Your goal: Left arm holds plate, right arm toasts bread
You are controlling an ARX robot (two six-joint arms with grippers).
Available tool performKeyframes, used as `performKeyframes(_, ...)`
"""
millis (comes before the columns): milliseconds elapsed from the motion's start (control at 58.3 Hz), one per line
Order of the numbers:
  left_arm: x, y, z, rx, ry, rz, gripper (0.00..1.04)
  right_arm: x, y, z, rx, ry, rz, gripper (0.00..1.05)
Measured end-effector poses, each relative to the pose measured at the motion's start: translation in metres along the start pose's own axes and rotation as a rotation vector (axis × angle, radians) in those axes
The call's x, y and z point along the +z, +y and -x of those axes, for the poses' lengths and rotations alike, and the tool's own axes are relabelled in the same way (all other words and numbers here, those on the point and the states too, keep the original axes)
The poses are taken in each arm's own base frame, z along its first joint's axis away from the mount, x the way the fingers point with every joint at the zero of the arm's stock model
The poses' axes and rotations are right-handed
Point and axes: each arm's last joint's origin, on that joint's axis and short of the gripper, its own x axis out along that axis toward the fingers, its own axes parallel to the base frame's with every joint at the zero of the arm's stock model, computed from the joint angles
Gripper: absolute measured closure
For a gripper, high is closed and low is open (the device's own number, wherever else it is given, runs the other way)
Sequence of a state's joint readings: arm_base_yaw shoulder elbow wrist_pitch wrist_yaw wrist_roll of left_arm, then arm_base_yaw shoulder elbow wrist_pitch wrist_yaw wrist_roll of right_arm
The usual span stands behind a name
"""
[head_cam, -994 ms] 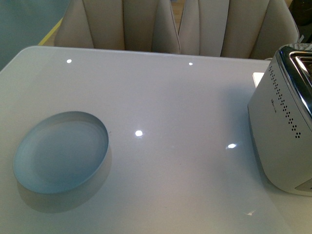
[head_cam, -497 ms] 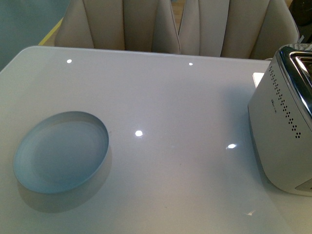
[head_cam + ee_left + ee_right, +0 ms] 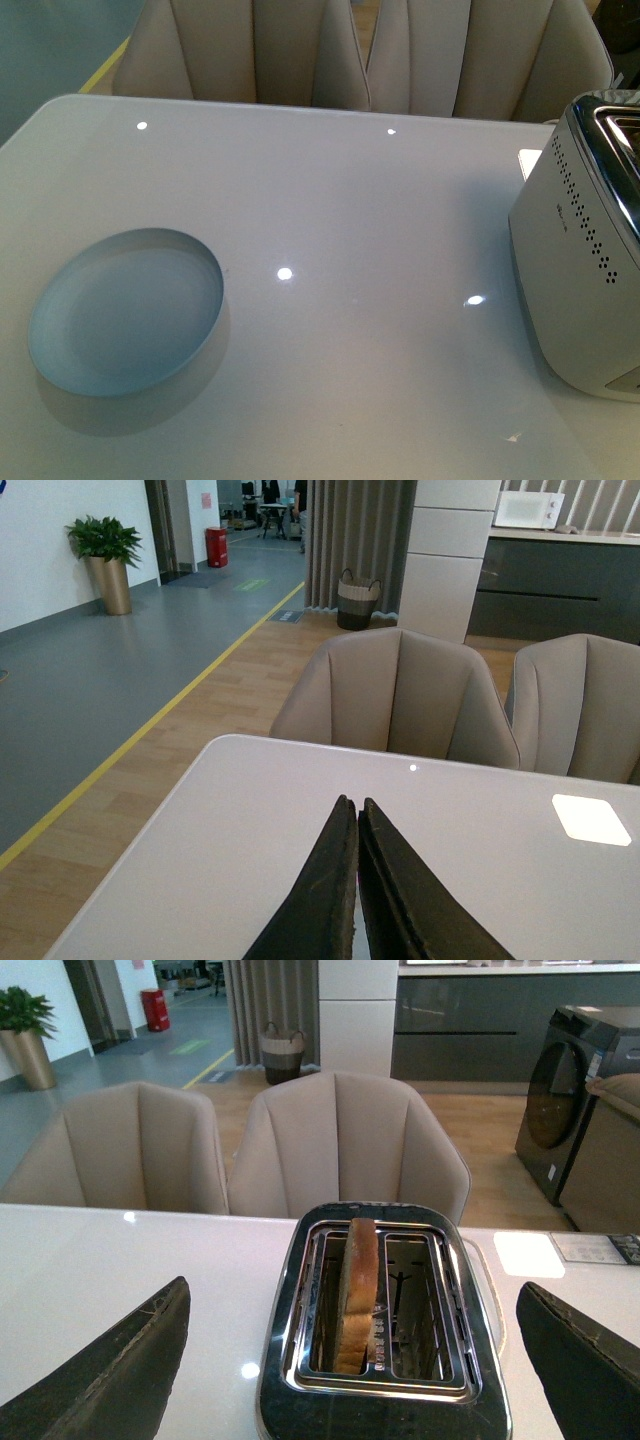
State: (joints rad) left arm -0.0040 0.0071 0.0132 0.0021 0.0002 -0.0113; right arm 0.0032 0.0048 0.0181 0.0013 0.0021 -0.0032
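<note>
The pale blue-white plate (image 3: 125,310) lies empty on the white table (image 3: 350,220) at the left in the front view. No arm shows there. In the left wrist view my left gripper (image 3: 354,805) is shut and empty, its black fingers (image 3: 320,900) pressed together above the table; the plate is mostly hidden behind them in that view. In the right wrist view the bread (image 3: 358,1290) stands on edge in one slot of the chrome toaster (image 3: 385,1400), sticking up above it. My right gripper (image 3: 360,1310) is open wide, its fingers (image 3: 120,1370) either side of the toaster, not touching the bread.
The toaster (image 3: 585,260) stands at the table's right edge in the front view. Beige chairs (image 3: 300,50) stand along the far side of the table. The toaster's other slot (image 3: 415,1305) is empty.
</note>
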Motion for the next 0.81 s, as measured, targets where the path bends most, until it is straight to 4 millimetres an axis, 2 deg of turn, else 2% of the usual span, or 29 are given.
performKeyframes(257,0.0000,0.0000,0.0000,0.000,0.000,0.000,1.01,0.0000,0.0000,0.0000,0.000,0.000,0.000,0.09)
performKeyframes(737,0.0000,0.0000,0.0000,0.000,0.000,0.000,0.14,0.0000,0.0000,0.0000,0.000,0.000,0.000,0.09)
performKeyframes(806,0.0000,0.0000,0.0000,0.000,0.000,-0.002,0.06,0.0000,0.0000,0.0000,0.000,0.000,0.000,0.09)
